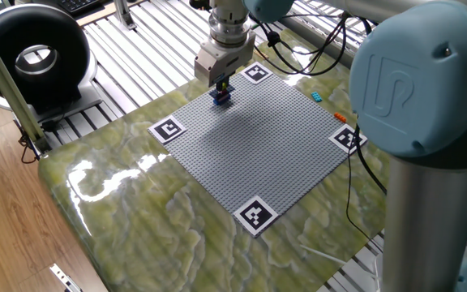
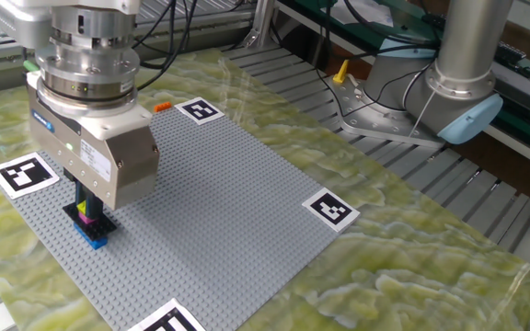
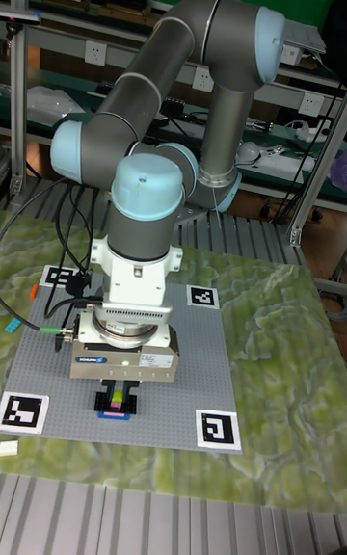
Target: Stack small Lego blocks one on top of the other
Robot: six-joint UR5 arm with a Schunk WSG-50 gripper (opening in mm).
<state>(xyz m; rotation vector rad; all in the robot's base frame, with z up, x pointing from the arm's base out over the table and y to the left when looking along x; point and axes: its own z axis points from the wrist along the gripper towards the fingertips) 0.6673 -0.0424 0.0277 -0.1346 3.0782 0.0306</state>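
While the gripper [image 2: 87, 213] hangs low over the grey baseplate [image 2: 219, 211], its fingers [image 2: 82, 198] flank a magenta block [image 3: 115, 403] sitting atop a dark blue block [image 2: 91, 236] near a corner marker tag [image 2: 26, 172]; they seem clamped on it, though contact is hard to confirm.

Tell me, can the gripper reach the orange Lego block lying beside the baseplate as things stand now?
Probably yes: the orange block lies in the open beside the baseplate, nothing over it. But the gripper stands at the block stack, so it must leave that first.
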